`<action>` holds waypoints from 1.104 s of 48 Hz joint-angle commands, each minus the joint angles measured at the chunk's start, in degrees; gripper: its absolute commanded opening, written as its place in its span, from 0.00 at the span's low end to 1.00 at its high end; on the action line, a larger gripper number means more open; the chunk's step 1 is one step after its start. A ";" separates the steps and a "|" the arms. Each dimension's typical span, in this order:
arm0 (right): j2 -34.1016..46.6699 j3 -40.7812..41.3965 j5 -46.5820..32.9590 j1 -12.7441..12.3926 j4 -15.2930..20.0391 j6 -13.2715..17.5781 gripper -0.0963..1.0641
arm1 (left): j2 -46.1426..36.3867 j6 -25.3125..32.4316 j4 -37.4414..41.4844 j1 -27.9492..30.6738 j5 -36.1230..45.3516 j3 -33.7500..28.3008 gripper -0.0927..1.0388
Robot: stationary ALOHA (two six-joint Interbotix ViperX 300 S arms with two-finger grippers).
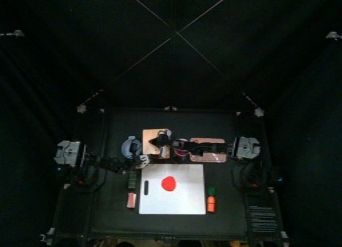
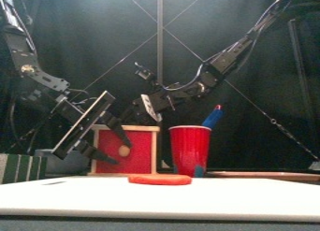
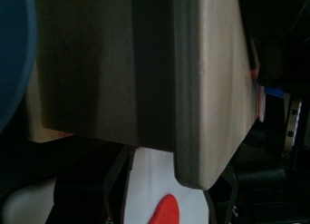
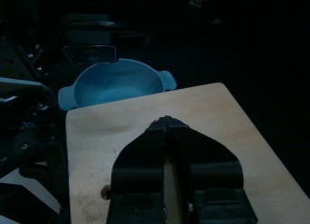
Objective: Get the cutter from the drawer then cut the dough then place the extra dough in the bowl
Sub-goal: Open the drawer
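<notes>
Right hand pinched above wooden box

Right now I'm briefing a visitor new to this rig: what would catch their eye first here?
Probably the red dough disc lying on the white cutting board at the front, with the red cup and the red drawer front of the wooden box standing just behind it. Next, both grippers gathered at that box: the right gripper over its top, the left gripper close against it with jaws open.
</notes>
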 commanded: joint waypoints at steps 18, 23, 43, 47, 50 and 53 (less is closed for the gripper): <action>-0.70 -1.05 0.00 0.26 0.26 0.35 0.11 | -0.79 -0.18 0.44 0.53 0.44 0.35 0.51; -0.70 -0.97 0.09 0.26 0.53 0.35 0.11 | -1.85 -0.18 0.44 0.00 1.41 1.58 0.49; -0.18 -0.97 0.44 0.09 0.88 0.35 0.11 | -4.13 -0.26 0.44 -3.16 4.22 2.46 0.48; -0.18 -1.05 0.62 -0.09 0.88 0.35 0.11 | -3.60 -0.18 0.44 -3.69 4.39 1.67 0.48; -0.26 -1.05 0.70 -0.09 0.88 0.35 0.11 | -3.16 -0.18 0.53 -4.04 4.48 0.97 0.48; -0.18 -1.05 0.97 -0.09 0.88 0.35 0.11 | -2.64 -0.18 0.53 -4.31 4.75 0.18 0.48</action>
